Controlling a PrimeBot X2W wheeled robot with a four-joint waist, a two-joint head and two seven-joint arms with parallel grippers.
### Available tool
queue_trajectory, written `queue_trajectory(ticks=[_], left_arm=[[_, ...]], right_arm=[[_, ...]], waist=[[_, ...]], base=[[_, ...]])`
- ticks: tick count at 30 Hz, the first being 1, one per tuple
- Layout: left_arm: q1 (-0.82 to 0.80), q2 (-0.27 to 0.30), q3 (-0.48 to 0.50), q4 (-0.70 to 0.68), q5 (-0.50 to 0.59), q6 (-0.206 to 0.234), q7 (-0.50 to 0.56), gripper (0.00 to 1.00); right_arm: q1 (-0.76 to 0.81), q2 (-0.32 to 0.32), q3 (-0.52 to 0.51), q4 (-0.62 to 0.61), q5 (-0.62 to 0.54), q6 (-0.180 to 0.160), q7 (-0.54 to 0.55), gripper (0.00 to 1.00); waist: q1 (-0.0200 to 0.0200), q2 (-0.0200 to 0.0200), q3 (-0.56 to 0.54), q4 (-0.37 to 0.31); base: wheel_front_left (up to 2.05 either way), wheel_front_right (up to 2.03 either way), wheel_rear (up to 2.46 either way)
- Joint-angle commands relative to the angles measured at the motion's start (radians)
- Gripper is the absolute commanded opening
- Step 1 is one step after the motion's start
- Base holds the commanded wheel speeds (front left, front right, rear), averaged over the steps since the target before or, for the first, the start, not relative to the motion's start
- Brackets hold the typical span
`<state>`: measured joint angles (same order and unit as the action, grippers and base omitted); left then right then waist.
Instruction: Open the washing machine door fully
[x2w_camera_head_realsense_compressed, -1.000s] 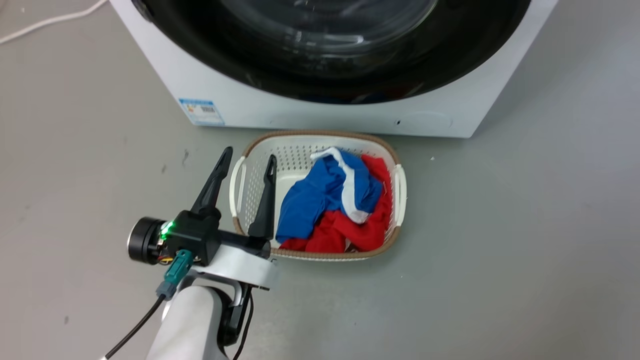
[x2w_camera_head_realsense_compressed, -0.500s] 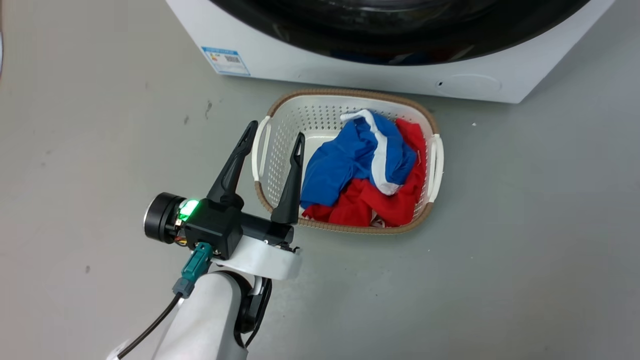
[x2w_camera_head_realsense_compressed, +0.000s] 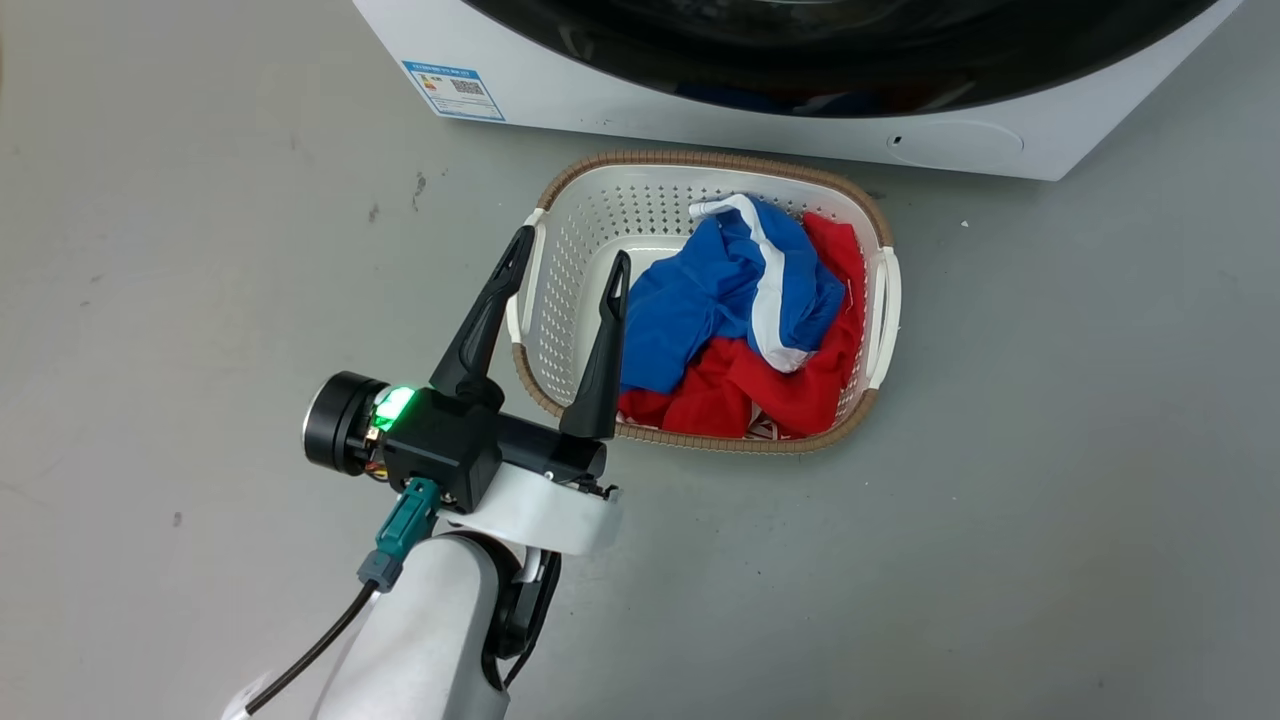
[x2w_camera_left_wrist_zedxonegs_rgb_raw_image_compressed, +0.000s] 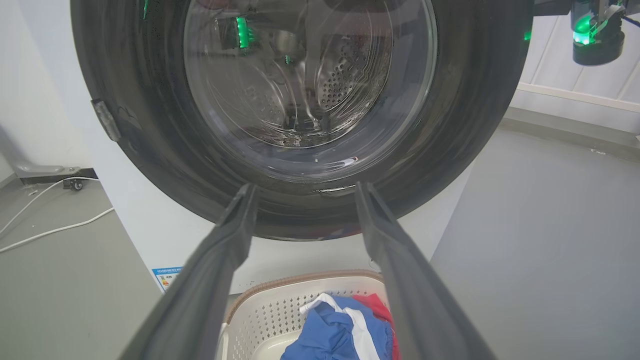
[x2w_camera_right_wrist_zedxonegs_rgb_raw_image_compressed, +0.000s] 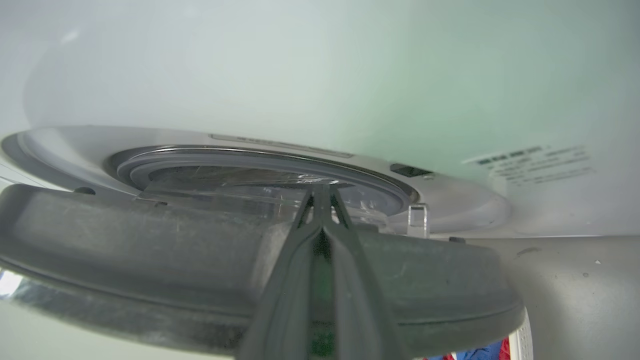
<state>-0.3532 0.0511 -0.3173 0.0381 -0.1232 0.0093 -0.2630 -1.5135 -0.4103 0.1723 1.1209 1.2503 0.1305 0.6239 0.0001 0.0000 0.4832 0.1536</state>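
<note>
1. At the far left of the left wrist view, a white cable lies on the grey floor.
2. In the head view, a blue label sits at the upper left. It is stuck on the white washing machine, which runs along the top edge.
3. Your left claw is left of the middle in the head view. Its two dark fingers are spread wide apart and hold nothing. Their tips are over the left side of the laundry basket.
4. The basket sits on the floor in the middle, just in front of the machine. Inside it, a blue cloth lies on top of a red cloth.
5. The washing machine door is the shiny black curve at the top of the head view. In the left wrist view it is a big black ring with a clear glass window, above the left claw's fingertips and apart from them.
6. A round cap shows on the machine at the upper right of the head view.
7. In the right wrist view, your right claw is in the middle. Its fingers are pressed together with nothing between them. They lie across the door's dark edge, but you cannot tell if they touch it. The door stands a little way off the machine, and a grey rubber ring shows in the gap.
</note>
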Motion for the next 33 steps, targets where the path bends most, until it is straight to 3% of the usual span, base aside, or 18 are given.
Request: queue_trajectory(ticks=[1, 14, 33], left_arm=[[-0.017, -0.001, -0.002, -0.002, -0.003, 0.005, -0.003, 1.00], [0.020, -0.001, -0.009, 0.033, -0.020, -0.004, -0.003, 1.00], [0.143, 0.000, 0.042, 0.079, -0.027, -0.026, -0.003, 1.00]], right_arm=[[0.026, 0.023, 0.008, -0.007, 0.000, 0.000, 0.021, 0.00], [0.221, 0.041, -0.009, -0.091, 0.030, 0.000, 0.091, 0.00], [0.591, 0.172, -0.012, -0.338, 0.105, 0.001, 0.248, 0.00]], waist=[[-0.0001, 0.0000, -0.002, -0.002], [-0.0001, 0.0000, -0.113, -0.021], [-0.0001, 0.0000, -0.289, -0.067]], base=[[0.00, 0.00, 0.00], [0.00, 0.00, 0.00], [0.00, 0.00, 0.00]])
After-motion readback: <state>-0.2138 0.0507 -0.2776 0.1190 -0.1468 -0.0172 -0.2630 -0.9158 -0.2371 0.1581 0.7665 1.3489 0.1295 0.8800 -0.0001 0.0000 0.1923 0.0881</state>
